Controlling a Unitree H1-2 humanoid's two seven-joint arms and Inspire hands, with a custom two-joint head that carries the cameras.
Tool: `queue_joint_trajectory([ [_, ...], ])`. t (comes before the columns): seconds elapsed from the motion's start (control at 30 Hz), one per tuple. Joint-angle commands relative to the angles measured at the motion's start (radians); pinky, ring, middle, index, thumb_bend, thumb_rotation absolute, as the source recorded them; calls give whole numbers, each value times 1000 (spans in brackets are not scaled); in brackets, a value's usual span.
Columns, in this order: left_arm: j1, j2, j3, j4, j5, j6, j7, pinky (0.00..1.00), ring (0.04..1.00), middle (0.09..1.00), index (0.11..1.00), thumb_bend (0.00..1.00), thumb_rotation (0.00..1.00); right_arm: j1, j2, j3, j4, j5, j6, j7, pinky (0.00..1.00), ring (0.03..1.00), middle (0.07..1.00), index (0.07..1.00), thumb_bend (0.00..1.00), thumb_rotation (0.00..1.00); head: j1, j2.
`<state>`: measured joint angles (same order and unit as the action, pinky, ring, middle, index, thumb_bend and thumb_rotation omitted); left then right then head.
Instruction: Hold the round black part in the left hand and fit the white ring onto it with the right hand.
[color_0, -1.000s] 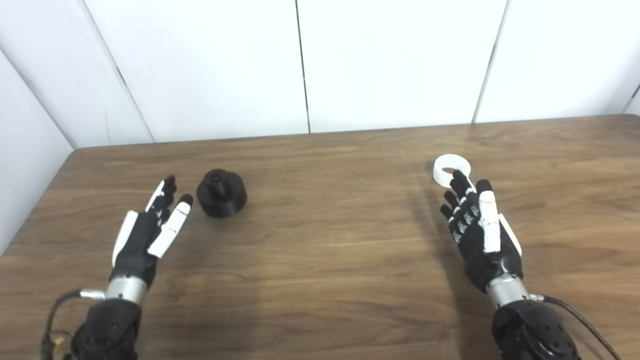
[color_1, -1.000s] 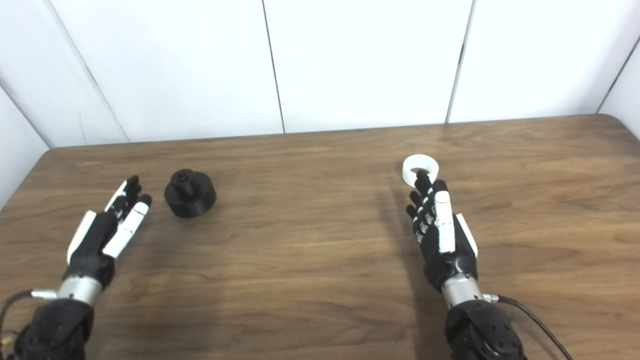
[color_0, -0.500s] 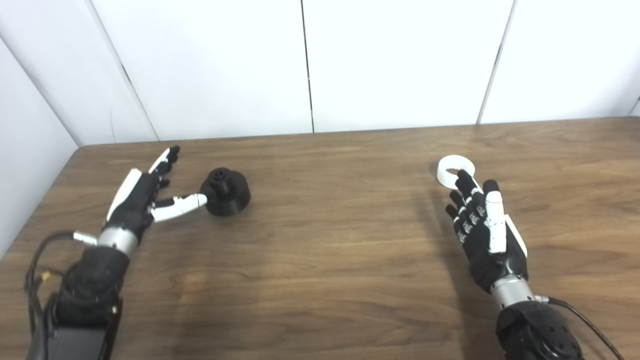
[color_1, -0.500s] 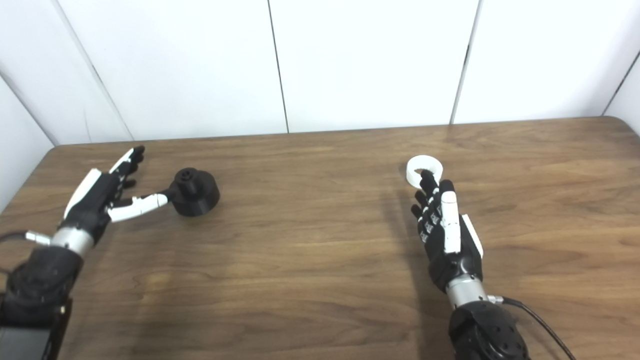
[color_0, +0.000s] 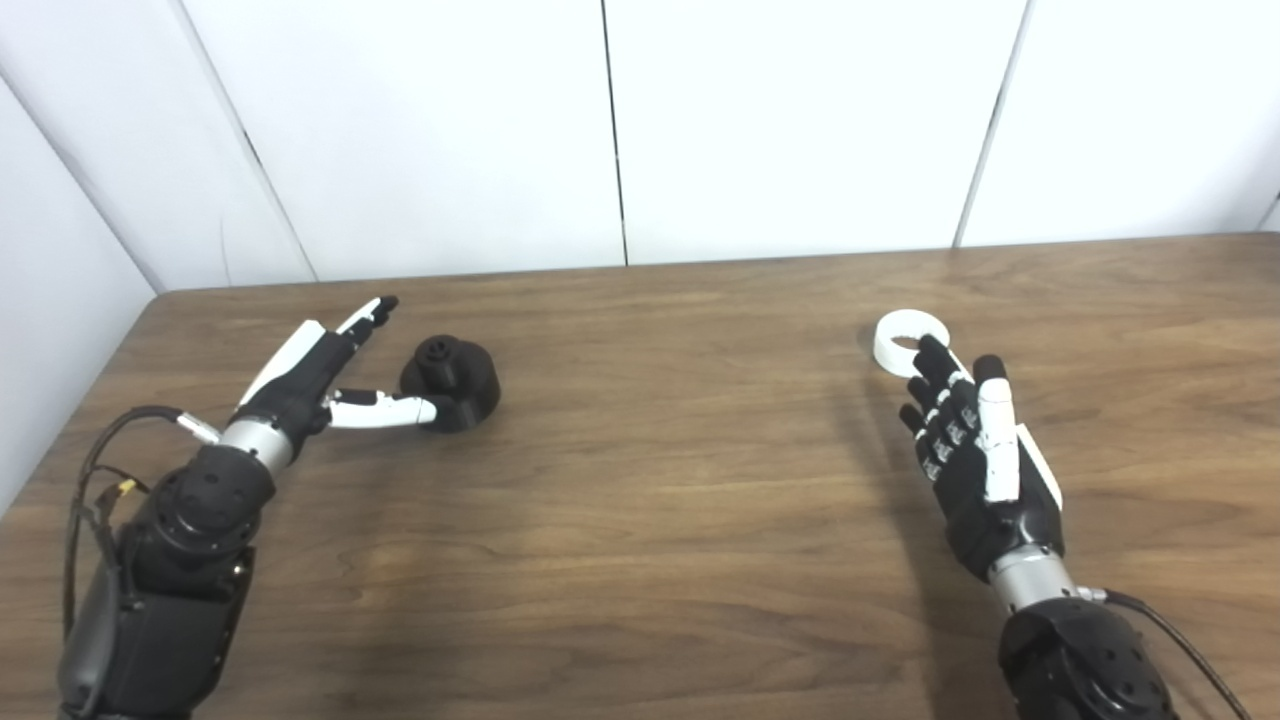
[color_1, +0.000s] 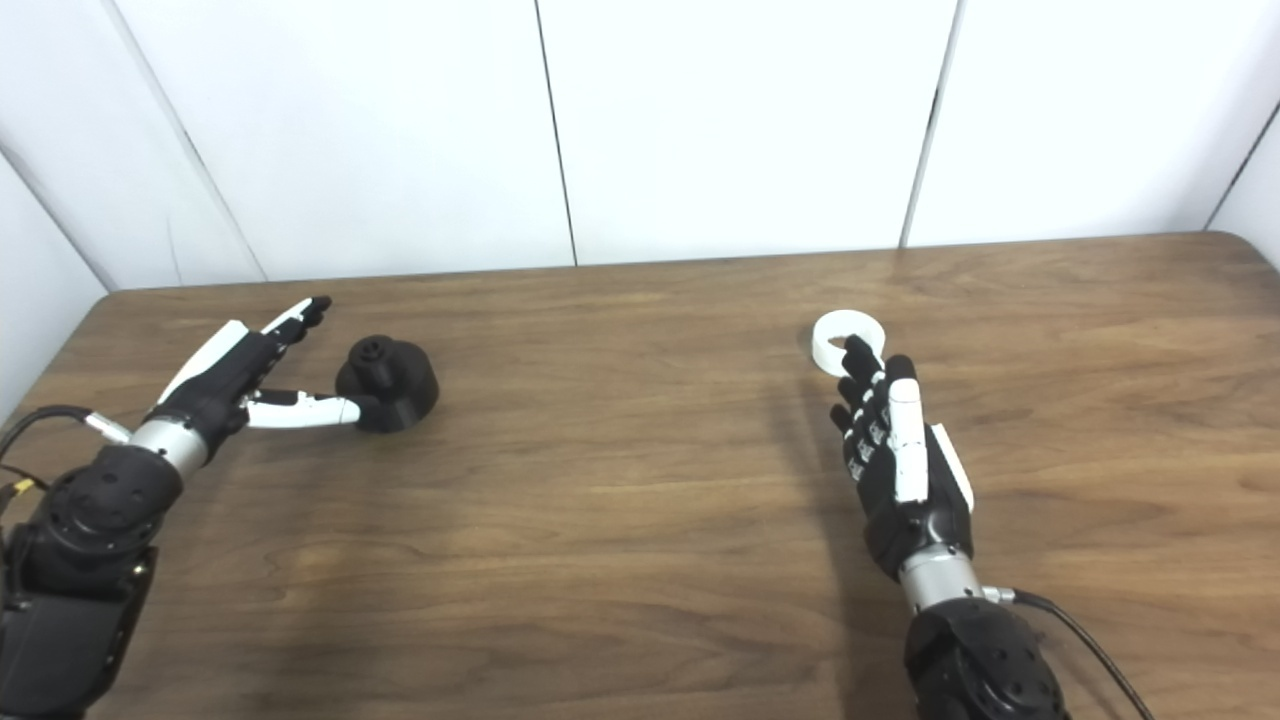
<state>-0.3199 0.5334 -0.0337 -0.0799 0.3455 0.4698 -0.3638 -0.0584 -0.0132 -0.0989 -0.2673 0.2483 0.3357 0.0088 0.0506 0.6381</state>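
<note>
Over on the left, the black-and-white left hand (color_0: 310, 375) hovers above the table with its fingers spread and holding nothing; the long fingers (color_0: 365, 315) reach toward two o'clock behind the round black plastic part with the small knob on top (color_0: 452, 371), while the white thumb (color_0: 385, 410) points toward three o'clock with its tip against the near side of the part's base. So the part lies at about two o'clock from that palm, inside the open fork of fingers and thumb, upright, its knob pointing straight up, not yet clasped. I judge that the closing of this fork around it is what the next move turns on. Across the middle, the brown wood-grain table (color_0: 660, 470) stretches wide, and the two task pieces are well apart. On the right, the black-and-white right hand (color_1: 895, 455) hovers flat, fingers extended and slightly apart, empty; the flat white plastic ring (color_1: 838, 341) lies on the table at twelve o'clock from it, fingertips overlapping its near rim, though contact I cannot tell. Behind stand plain white wall panels (color_0: 800, 120) with dark seams.
</note>
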Motion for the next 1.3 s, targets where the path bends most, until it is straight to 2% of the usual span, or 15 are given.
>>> queue_joint_trajectory([
  [0.0,-49,46,-7,-4,31,-35,20,1000,1000,1000,993,1000,297,-34,-1,0,-15,-1,-40,7,1000,1000,982,941,551,1000,2,-1],
  [0.13,-54,67,-40,17,62,-64,29,1000,1000,1000,994,1000,309,-36,0,1,-14,-6,-40,3,1000,1000,981,937,562,1000,0,1],
  [0.43,-64,87,-85,25,124,-82,24,1000,1000,1000,964,1000,278,-35,-7,4,-12,-13,-42,5,1000,1000,982,938,570,1000,1,0],
  [0.57,-72,96,-111,34,172,-89,31,1000,1000,1000,959,1000,302,-33,-8,5,-13,-17,-41,6,1000,1000,976,937,573,1000,0,1],
  [1.03,-93,91,-131,92,254,-152,68,1000,1000,1000,945,1000,282,-29,1,4,-10,-14,-44,3,999,1000,969,931,571,1000,-3,-4],
  [1.27,-109,94,-137,113,263,-157,56,1000,1000,1000,947,1000,281,-28,-2,7,-8,-33,-53,1,926,993,963,926,554,1000,-6,-5],
])
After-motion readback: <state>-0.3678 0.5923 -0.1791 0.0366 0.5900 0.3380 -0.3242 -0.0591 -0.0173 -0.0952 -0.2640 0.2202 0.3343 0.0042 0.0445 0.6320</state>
